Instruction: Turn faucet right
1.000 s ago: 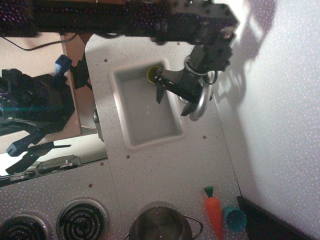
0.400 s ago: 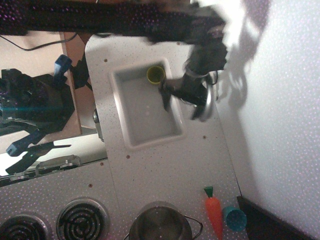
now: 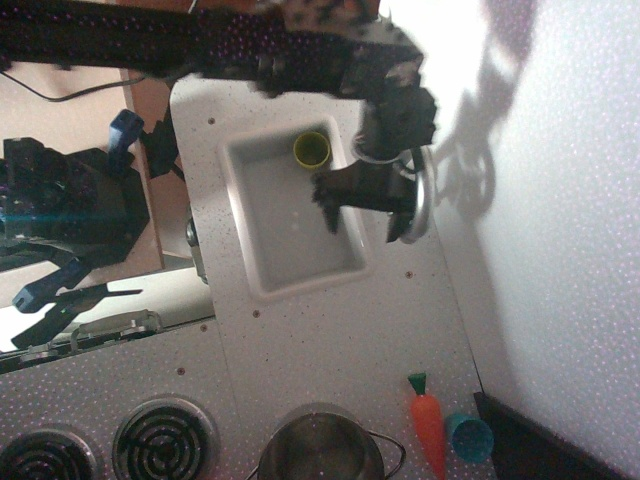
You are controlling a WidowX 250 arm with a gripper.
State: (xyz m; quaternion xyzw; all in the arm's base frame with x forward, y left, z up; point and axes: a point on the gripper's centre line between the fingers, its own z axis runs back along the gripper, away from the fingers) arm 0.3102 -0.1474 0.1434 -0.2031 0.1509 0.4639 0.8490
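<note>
The faucet (image 3: 427, 192) is a shiny silver arched tube. It lies along the counter strip between the white sink (image 3: 262, 262) and the wall, its spout end near the sink's right rim. My black gripper (image 3: 362, 222) hangs from the dark arm over the sink's right edge, right against the tube. Its two fingers are spread: one fingertip (image 3: 327, 212) points into the basin, the other sits by the spout end. Nothing is clamped between them. The faucet's base is hidden behind my wrist.
A small yellow-green cup (image 3: 311, 149) stands in the sink's far corner. A toy carrot (image 3: 428, 428) and a teal cup (image 3: 470, 437) lie at the counter's near right. A metal pot (image 3: 320, 452) and stove burners (image 3: 163, 440) are at the front. The white wall (image 3: 560, 220) rises close on the right.
My gripper is still over the sink's right rim. The faucet spout has swung from over the sink edge towards the wall, to the right in the picture.
</note>
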